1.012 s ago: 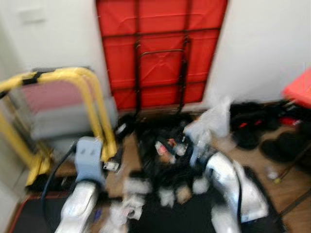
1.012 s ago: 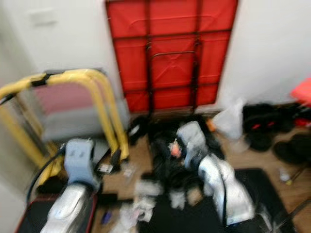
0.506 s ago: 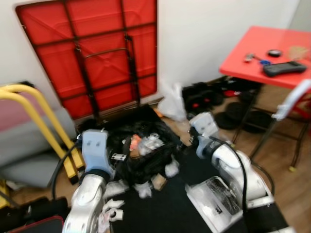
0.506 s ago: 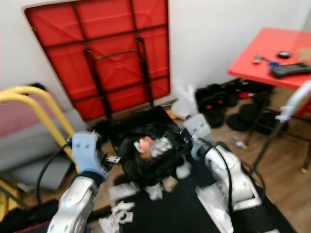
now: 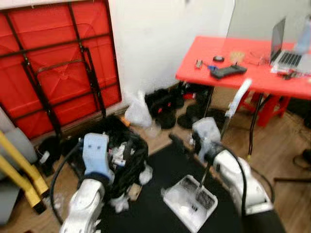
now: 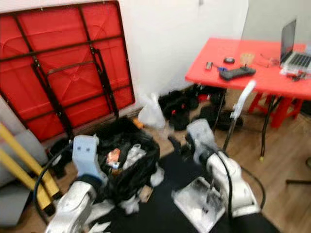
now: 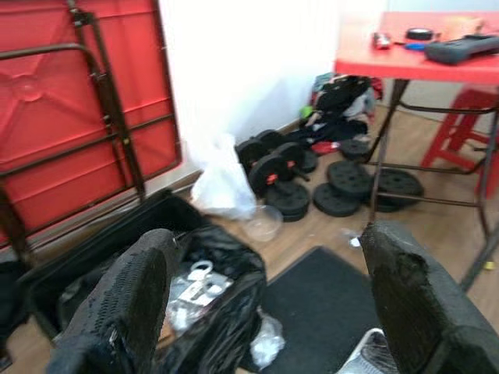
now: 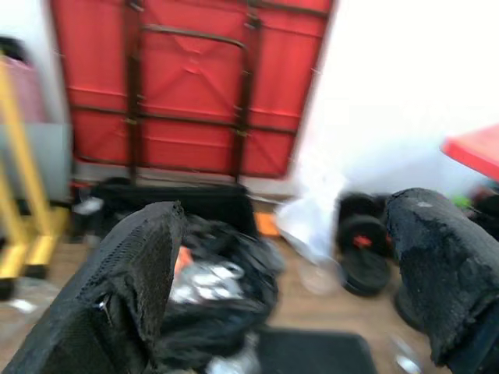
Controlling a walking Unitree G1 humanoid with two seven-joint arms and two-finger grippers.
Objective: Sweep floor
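Your white dustpan [image 5: 189, 203] lies on the black mat [image 5: 160, 170], below the right arm. Just left: a black trash bag [image 6: 129, 167] full of litter, scraps around it. Left gripper [image 7: 265, 304] and right gripper [image 8: 288, 280] both spread wide, nothing held. Red table [image 5: 228, 68] stands to the right, folded red table [image 5: 53, 73] against the wall.

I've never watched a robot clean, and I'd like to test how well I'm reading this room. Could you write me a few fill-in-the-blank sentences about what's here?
1. The folded table leaning against the wall is coloured ____.
2. The laptop rests on the red ____.
3. The black rubbish bag on the floor is stuffed with ____.
4. Both the left gripper and the right gripper have their fingers spread ____.

Missing words: red; table; rubbish; open
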